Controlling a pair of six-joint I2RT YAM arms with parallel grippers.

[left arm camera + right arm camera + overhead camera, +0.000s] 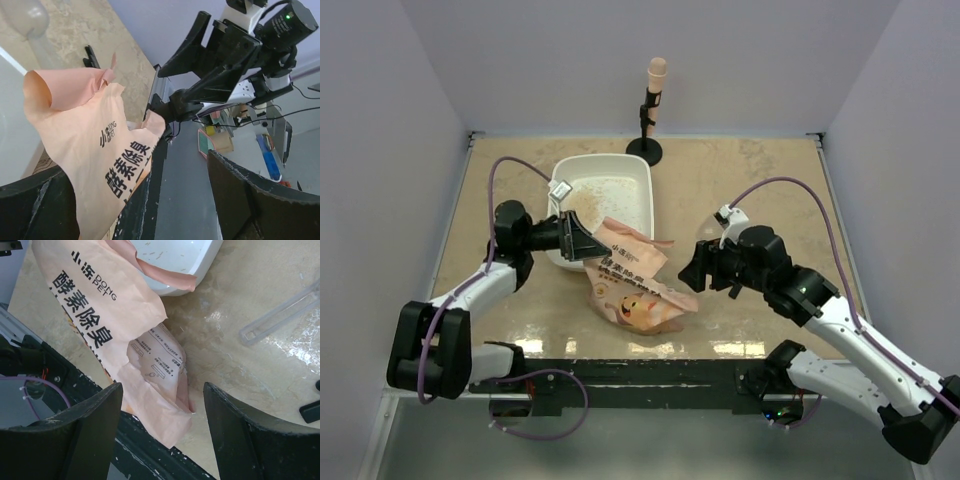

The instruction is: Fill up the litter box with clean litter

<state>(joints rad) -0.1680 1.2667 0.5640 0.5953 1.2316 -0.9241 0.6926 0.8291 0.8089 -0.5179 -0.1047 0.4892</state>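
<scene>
Evidently the coming move turns on the bag (635,285). It stands upright on the table in front of the litter box (642,200), and its open end is up in the air at the height of the grippers. The left gripper (588,243) is the nearer one. Its jaws are spread wide, and the bag's top flap hangs loose between them, unpinched. The right gripper (688,270), also spread and empty, sits just beside the bag's open top, well above the tabletop (750,190). Only a thin layer of clean litter (605,188) lies in the box, beyond the left gripper, so filling looks far from done.
</scene>
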